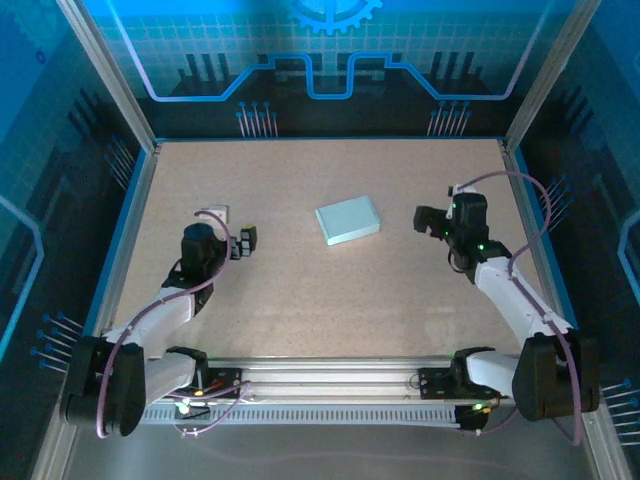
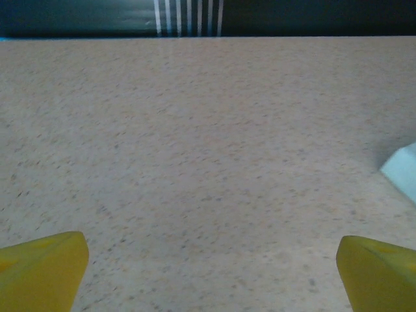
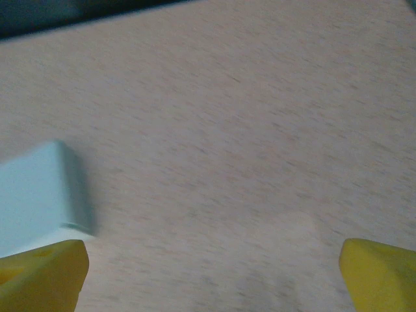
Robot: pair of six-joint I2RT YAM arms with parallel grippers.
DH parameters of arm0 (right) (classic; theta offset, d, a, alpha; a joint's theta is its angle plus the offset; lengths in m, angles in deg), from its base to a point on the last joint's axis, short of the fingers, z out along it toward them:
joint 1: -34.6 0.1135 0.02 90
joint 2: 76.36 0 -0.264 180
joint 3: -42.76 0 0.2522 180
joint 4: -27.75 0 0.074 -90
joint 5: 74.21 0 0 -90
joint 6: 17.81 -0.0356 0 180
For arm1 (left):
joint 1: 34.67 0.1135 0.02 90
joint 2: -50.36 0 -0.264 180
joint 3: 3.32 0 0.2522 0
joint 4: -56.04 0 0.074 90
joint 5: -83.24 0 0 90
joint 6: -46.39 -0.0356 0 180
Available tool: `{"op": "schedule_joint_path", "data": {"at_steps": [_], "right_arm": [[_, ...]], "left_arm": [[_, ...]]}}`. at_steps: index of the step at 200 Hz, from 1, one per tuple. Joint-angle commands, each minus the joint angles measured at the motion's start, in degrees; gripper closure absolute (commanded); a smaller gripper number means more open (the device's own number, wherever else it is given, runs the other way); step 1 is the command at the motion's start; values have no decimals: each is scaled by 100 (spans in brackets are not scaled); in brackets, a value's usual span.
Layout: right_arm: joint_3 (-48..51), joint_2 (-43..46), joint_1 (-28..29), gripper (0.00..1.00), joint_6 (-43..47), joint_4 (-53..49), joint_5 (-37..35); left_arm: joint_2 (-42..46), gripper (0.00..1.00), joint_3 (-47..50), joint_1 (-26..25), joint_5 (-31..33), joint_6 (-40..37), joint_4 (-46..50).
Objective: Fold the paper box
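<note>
We see the paper box (image 1: 348,220) lying flat and closed near the middle of the desk (image 1: 330,310), a pale blue slab turned a little askew. In the overhead view it sits between the two tools and touches neither. From the left tool (image 1: 245,241) the box is at about 3 o'clock. From the right tool (image 1: 424,220) it is at 9 o'clock, and this tool is the nearer. Both tools are spread wide and empty. In the left wrist view the yellow fingertips (image 2: 40,270) sit in the bottom corners over bare desk, with a corner of the box (image 2: 403,170) at the 3 o'clock edge. In the right wrist view the fingertips (image 3: 380,273) are likewise far apart, and the box (image 3: 32,195) lies at 8 o'clock, just above the left-hand fingertip.
</note>
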Motion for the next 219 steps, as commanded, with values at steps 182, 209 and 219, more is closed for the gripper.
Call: {"op": "schedule_joint_path", "data": {"at_steps": [182,209,219], "right_arm": [[1549,-1903,-287,0,1765,4795,1323],[1546,-1920,-274,0,1761,4817,1303],[1542,-1915,-274,0,1765,4812,1308]], "left_arm": [[-2430,1,114,751,-665,110,-3057],[-2437,1,102,739,-678,100,-3035],[-2434,1,91,737,-678,92,-3034]]}}
